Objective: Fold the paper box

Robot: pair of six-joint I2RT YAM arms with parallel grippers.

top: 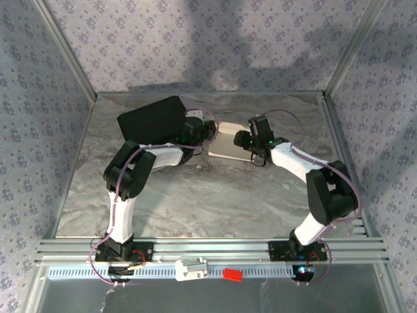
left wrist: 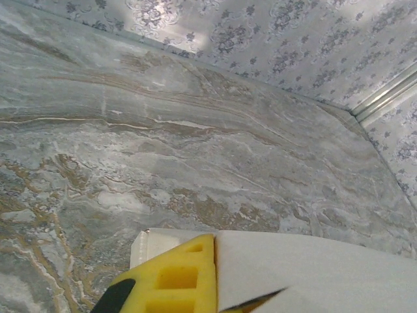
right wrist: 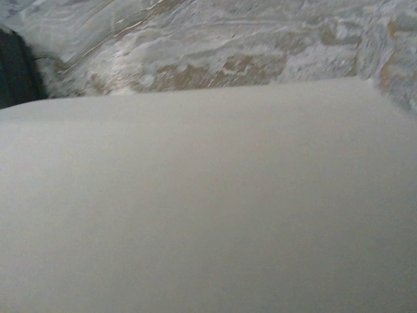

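The white paper box [top: 225, 142] is held up above the marble table between my two grippers, right of the black case [top: 151, 119]. My left gripper [top: 207, 135] is at its left edge. In the left wrist view one yellow finger [left wrist: 171, 279] presses on a white panel of the paper box [left wrist: 313, 274], with a sliver of the other finger under the sheet, so that gripper [left wrist: 225, 274] is shut on the cardboard. My right gripper [top: 249, 142] is at the box's right end. In the right wrist view the blurred paper box [right wrist: 208, 208] is very close and hides the fingers.
The marble table [top: 195, 195] stretches toward the near rail. Patterned walls [top: 215, 45] close the back and sides. The case's dark corner [right wrist: 14, 68] shows at the left of the right wrist view. A white part [top: 191, 268] and a red part [top: 232, 274] sit on the front rail.
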